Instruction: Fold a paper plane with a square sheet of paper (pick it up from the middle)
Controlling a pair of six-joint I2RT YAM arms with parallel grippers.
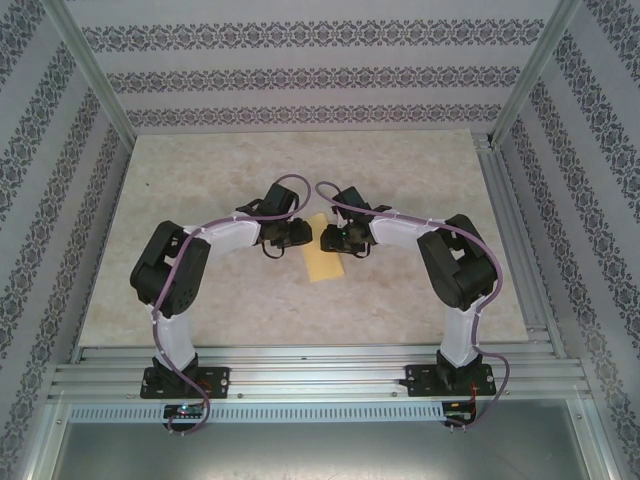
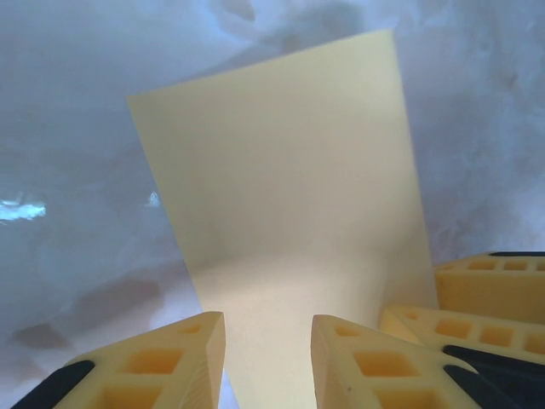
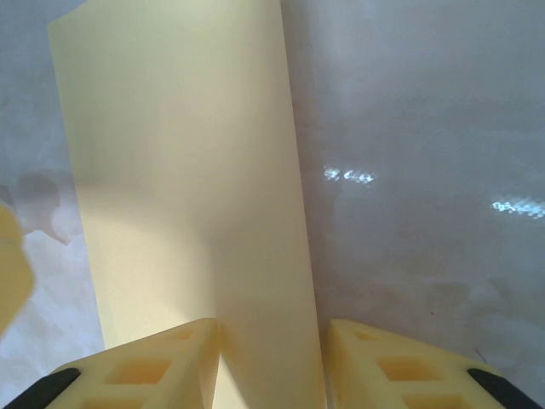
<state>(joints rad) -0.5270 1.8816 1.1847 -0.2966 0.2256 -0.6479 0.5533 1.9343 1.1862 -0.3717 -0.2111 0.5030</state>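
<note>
- Nearest, along the bottom of the overhead view: silver metal rails (image 1: 320, 365) at the table's near edge, two black arm bases bolted onto them.
- Rising from those bases: left arm (image 1: 172, 270) and right arm (image 1: 460, 262), white and black, each trailed by a purple cable, elbows bent outward, forearms reaching in toward each other.
- Over the middle of the table (image 1: 200, 300): left gripper (image 1: 297, 237) and right gripper (image 1: 331, 241), facing one another, close together, both low over the same spot.
- Between and beneath them: yellow paper (image 1: 324, 262), flat on the pale marbled tabletop, a narrow oblong with its near end poking out toward the bases.
- From the left wrist camera: yellow ribbed fingers (image 2: 174, 362) parted with a clear gap, jaws apart and clamping nothing; the paper flat under that gap, stretching away across the surface.
- At the right edge of that same view: a second pair of yellow fingers (image 2: 490, 285), just beside the paper's right edge.
- From the right wrist camera: fingers (image 3: 149, 371) likewise spread, jaws apart and clamping nothing; the paper running away from the gap, its right edge long and straight; a blurred yellow shape at the far left, too soft to identify.
- Farthest: more bare tabletop, then patterned walls (image 1: 300, 80) in grey and white bands, with metal posts at the corners.
</note>
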